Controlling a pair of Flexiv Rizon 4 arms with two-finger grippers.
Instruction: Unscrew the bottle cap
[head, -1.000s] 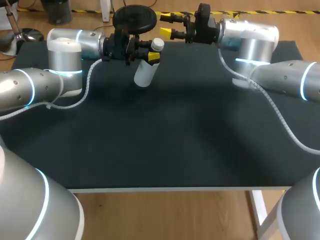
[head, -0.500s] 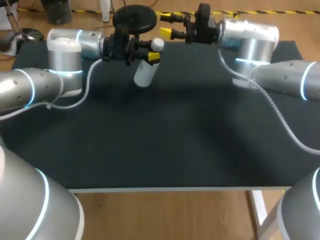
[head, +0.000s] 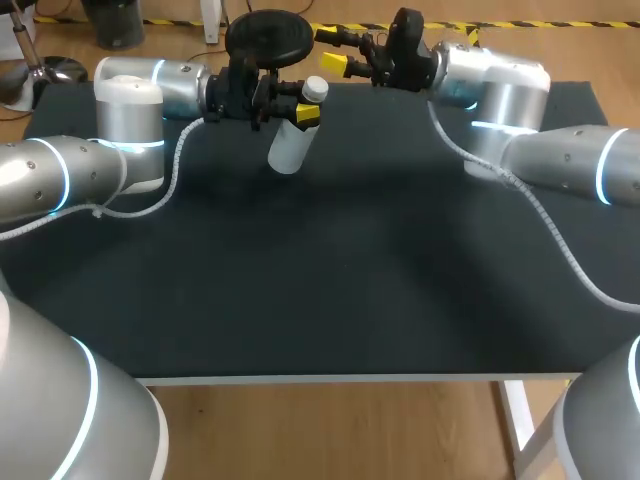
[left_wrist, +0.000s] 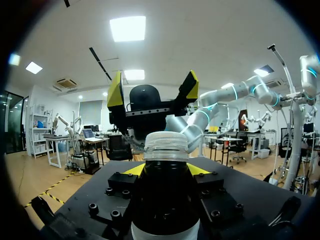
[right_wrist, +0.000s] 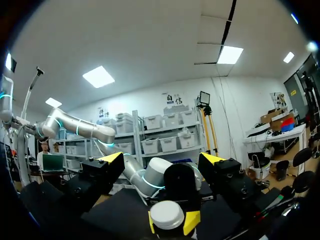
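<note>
My left gripper (head: 305, 113) is shut on the neck of a white bottle (head: 291, 145), held tilted above the table's far side. Its white cap (head: 314, 89) points up and to the right. In the left wrist view the bottle (left_wrist: 165, 200) fills the space between my fingers, and the ribbed cap (left_wrist: 166, 146) stands just ahead of them. My right gripper (head: 331, 50) hangs open a short way beyond the cap, not touching it. The right wrist view has the cap (right_wrist: 167, 214) ahead of and below my open right gripper (right_wrist: 162, 165).
The black table (head: 330, 270) spreads bare toward the near edge. A round black stand base (head: 267, 33) sits just past the far edge, behind both grippers.
My right gripper has edged slightly to the left, closer to the cap. The left arm and the bottle have stayed still.
</note>
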